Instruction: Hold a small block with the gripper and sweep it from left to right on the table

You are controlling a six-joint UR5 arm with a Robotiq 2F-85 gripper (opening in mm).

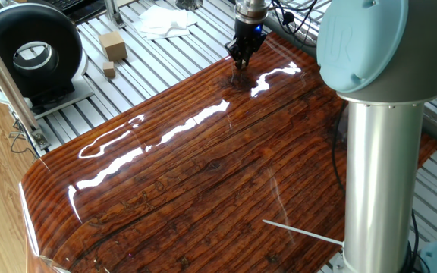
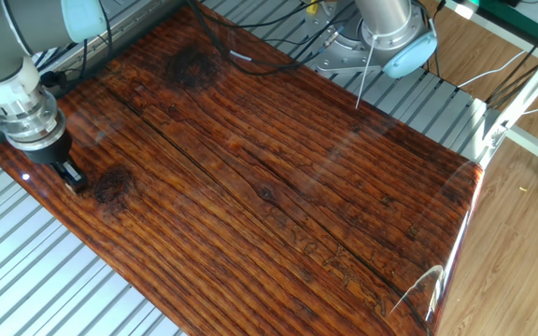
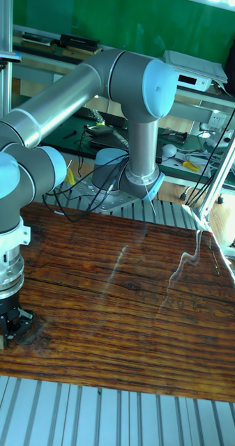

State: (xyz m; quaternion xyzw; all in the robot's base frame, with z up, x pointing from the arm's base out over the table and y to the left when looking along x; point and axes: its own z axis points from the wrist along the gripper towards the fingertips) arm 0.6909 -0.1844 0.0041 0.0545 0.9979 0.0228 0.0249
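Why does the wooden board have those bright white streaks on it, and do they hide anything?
In one fixed view, the streaks are lamp glare on the glossy table; one lies beside the end effector but does not cover it. In the other fixed view, glare is faint and the grain reads clearly. In the tall fixed view, thin pale reflections cross the board.

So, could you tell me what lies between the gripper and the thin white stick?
Only bare table, clearest in one fixed view.
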